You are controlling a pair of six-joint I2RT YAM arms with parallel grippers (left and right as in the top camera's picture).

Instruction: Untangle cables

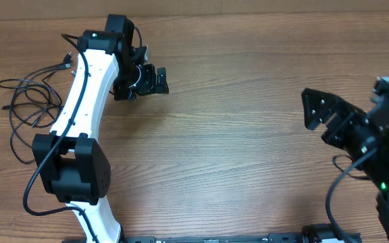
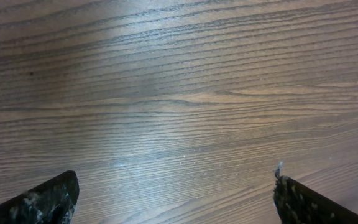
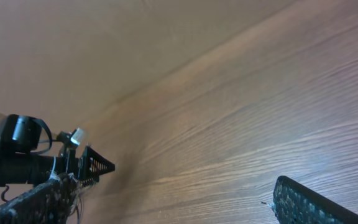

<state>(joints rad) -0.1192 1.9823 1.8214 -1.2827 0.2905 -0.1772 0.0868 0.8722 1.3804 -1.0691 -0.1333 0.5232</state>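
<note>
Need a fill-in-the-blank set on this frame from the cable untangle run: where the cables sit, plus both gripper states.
1. The tangled cables lie on the table beside the ___ arm.
2. The left gripper is ___ over bare wood, gripping nothing.
3. The right gripper is open and holds ___.

Missing words: left; open; nothing.

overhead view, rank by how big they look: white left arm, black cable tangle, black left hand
1. white left arm, clearly largest, though raised nearer the camera
2. tangle of thin black cables, partly behind the arm
3. black left hand, smallest
</note>
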